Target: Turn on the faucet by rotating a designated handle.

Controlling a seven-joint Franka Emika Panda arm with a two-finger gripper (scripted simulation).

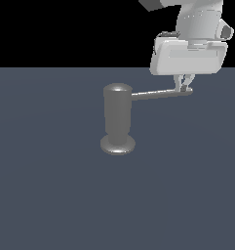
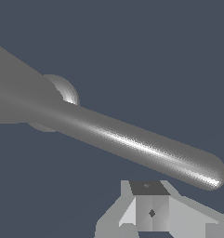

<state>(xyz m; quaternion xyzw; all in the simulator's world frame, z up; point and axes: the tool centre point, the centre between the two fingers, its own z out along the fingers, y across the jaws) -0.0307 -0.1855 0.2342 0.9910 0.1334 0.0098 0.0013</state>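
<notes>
The faucet (image 1: 117,117) is a dull grey upright cylinder with a domed top on a flared disc base, standing mid-scene. The handle (image 1: 160,93) is a slim grey rod that sticks out sideways from near the cylinder's top toward the exterior view's right. My white gripper (image 1: 185,88) hangs over the rod's rounded end, with its fingertips pressed together at the tip of the rod. In the wrist view the handle (image 2: 141,144) runs across the picture close to the fingers (image 2: 150,209), beside them and not between them. The faucet body (image 2: 11,93) looms at one edge.
The faucet stands on a flat dark blue-grey floor (image 1: 50,195). Nothing else stands on it. The background above the floor is black.
</notes>
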